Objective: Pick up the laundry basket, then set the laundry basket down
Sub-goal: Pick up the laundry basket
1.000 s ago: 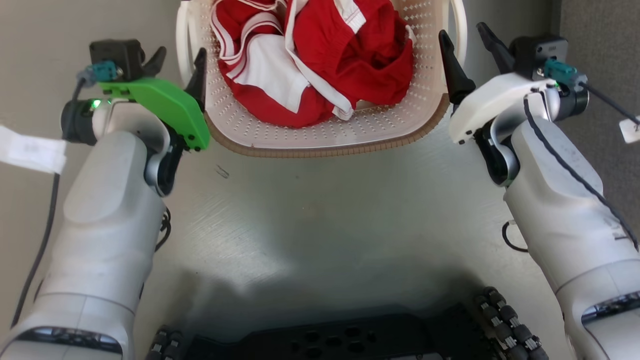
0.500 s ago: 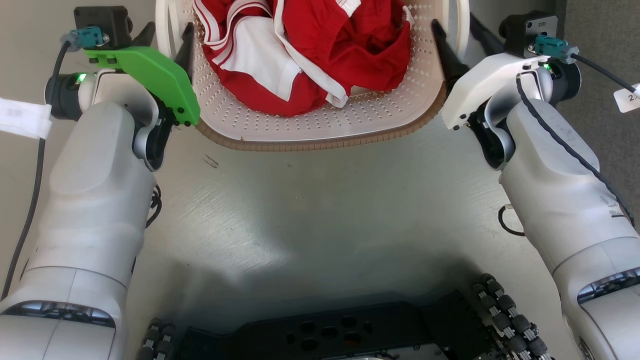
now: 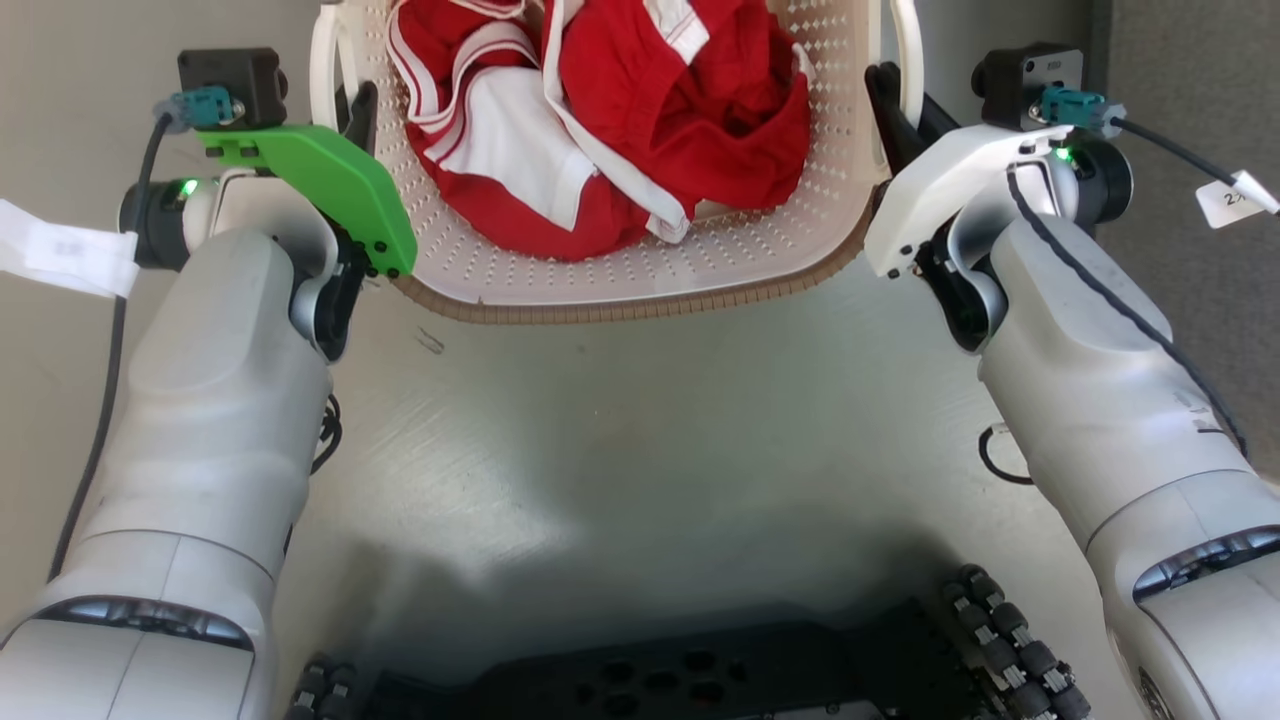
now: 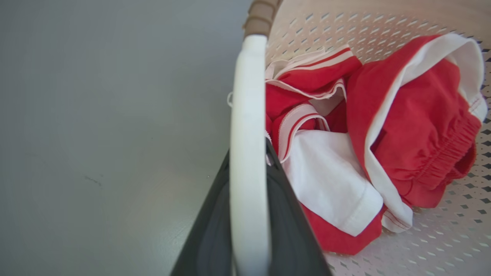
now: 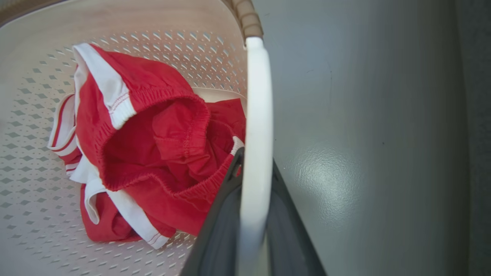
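Your left gripper (image 3: 345, 105) is clamped on the left handle (image 3: 321, 65) of the laundry basket (image 3: 620, 300). One dark finger sits on the basket side of the white bar and the other on its outer side. In the left wrist view both fingers (image 4: 291, 214) lie tight against that handle (image 4: 247, 115), with no gap to be seen.

Your right gripper (image 3: 905, 100) grips the right handle (image 3: 908, 45) in the same way. The right wrist view shows the white bar (image 5: 257, 115) running up between its two fingers (image 5: 218, 230), which press on it from either side.

You have the basket straight ahead of you between the two arms. Its near brown rim curves across the middle of the head view, and its far end is cut off at the top edge. Whether it rests on the floor (image 3: 640, 430) or hangs just clear of it cannot be told from these views.

Red-and-white clothes (image 3: 620, 130) lie bunched in the bottom of the basket, leaving the near perforated wall bare. A white panel lies towards the left, and a red piece with an elastic waistband towards the right.

On your left wrist sits a bright green cover (image 3: 330, 190), just beside the near left corner of the rim. A white tag (image 3: 60, 260) hangs from the cable further left. The dark base (image 3: 650, 685) of your robot lies along the near edge, well apart from the basket. A darker, rougher strip of grey fabric runs along the far right.
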{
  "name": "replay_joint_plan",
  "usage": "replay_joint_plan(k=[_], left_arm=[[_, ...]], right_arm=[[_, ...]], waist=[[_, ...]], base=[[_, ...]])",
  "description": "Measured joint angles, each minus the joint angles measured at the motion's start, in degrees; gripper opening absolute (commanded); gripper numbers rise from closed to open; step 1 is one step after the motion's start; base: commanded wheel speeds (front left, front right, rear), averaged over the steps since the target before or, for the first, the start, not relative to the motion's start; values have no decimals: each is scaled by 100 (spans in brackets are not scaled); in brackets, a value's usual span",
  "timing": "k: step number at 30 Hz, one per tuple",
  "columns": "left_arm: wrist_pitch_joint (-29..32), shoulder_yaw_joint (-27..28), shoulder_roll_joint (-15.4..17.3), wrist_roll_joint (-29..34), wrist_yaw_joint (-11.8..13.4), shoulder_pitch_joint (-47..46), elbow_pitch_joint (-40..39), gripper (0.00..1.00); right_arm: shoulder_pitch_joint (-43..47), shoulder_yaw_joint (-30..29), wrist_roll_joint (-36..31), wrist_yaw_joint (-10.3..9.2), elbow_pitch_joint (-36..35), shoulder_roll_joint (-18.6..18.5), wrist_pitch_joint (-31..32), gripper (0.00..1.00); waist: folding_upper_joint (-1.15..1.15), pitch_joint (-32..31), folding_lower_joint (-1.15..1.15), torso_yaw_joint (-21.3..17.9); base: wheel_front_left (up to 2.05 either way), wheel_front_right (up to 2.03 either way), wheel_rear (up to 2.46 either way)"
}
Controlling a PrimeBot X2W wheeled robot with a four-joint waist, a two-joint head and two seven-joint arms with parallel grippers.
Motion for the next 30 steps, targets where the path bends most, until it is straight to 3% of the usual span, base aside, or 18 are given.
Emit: replay_joint_plan(k=[21, 30], left_arm=[[-172, -135, -190, -216, -45, 469, 780, 0], [82, -148, -290, -446, -70, 865, 1038, 0]], right_arm=[[321, 66, 304, 157, 887, 157, -41, 0], [699, 176, 543, 208, 1160, 204, 175, 0]], waist=[[0, -1275, 0, -84], [0, -1994, 0, -83]], base=[[0, 0, 0], [0, 0, 0]])
